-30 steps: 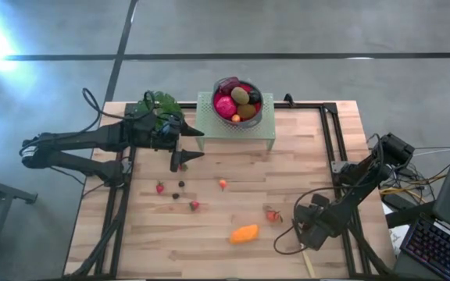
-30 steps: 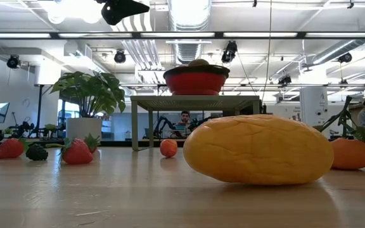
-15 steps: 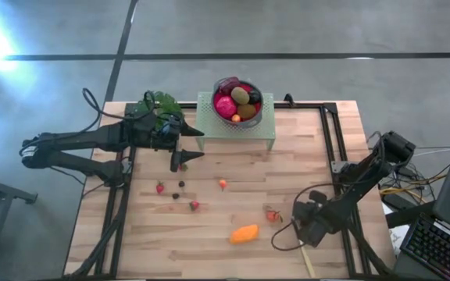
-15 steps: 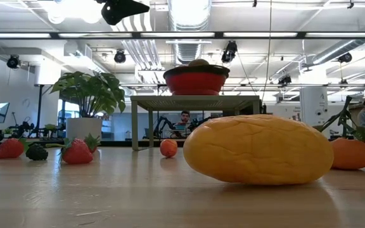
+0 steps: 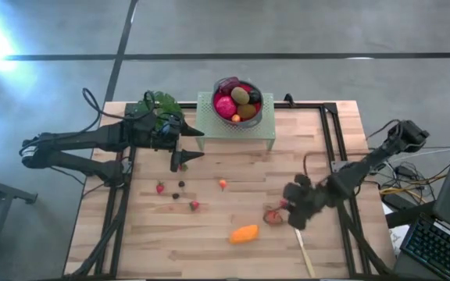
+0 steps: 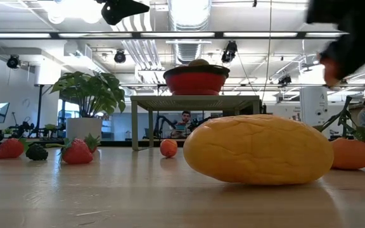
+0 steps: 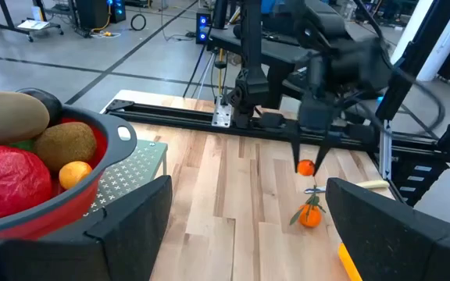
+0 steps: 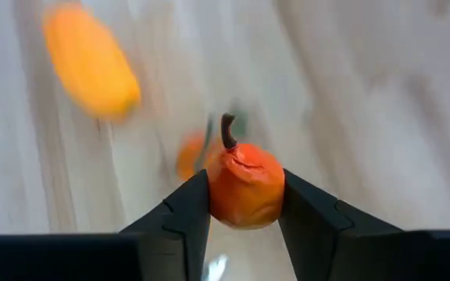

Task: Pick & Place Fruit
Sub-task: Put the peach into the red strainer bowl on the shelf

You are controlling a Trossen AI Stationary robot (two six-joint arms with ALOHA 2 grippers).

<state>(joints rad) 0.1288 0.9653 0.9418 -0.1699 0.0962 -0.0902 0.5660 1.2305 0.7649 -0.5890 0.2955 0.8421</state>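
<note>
Right end effector (image 8: 244, 204) clamping small orange fruit (image 8: 244, 186).

— What moved?
— The right gripper (image 5: 286, 219) swung from the table's 4 o'clock corner inward, toward centre, over the leafy orange fruit (image 5: 273, 215).
— Carrying anything?
— A small orange fruit (image 8: 244, 186), pinched between its fingers (image 8: 180, 212) (stem up).

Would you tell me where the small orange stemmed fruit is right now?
The small orange fruit sits clamped in the right pincer, lifted above the table's right side, near the leafy orange fruit.
</note>
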